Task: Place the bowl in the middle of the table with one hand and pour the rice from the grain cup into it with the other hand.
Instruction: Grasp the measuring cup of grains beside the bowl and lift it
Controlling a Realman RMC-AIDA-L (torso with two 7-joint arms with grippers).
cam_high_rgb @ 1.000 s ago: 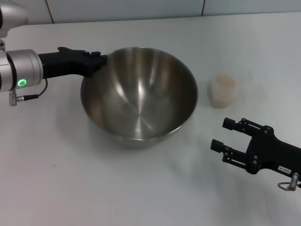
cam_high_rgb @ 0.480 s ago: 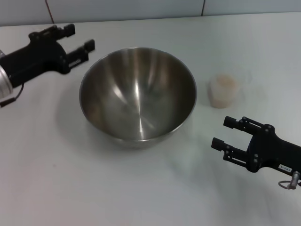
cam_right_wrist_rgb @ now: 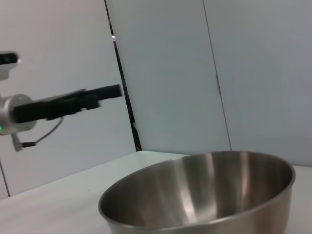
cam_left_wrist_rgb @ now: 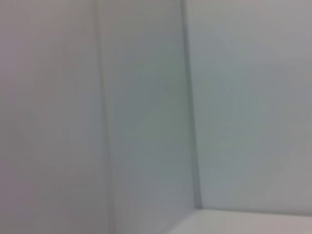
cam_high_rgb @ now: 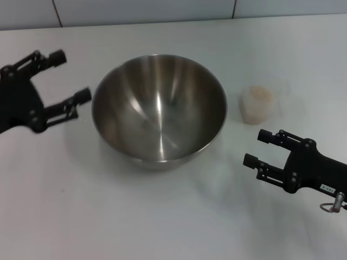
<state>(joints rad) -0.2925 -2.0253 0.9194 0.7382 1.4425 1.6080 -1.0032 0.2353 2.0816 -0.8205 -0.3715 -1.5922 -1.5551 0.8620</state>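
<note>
Left pincer point(cam_high_rgb: 69, 76) wide open, empty.

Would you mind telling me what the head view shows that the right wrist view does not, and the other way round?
Only the head view shows the grain cup with rice standing to the right of the bowl, and the open right claw hovering near that cup. The right wrist view shows more of the wall panels behind the table. Both show the empty bowl and the left claw, open in the head view, off the bowl's rim.
</note>
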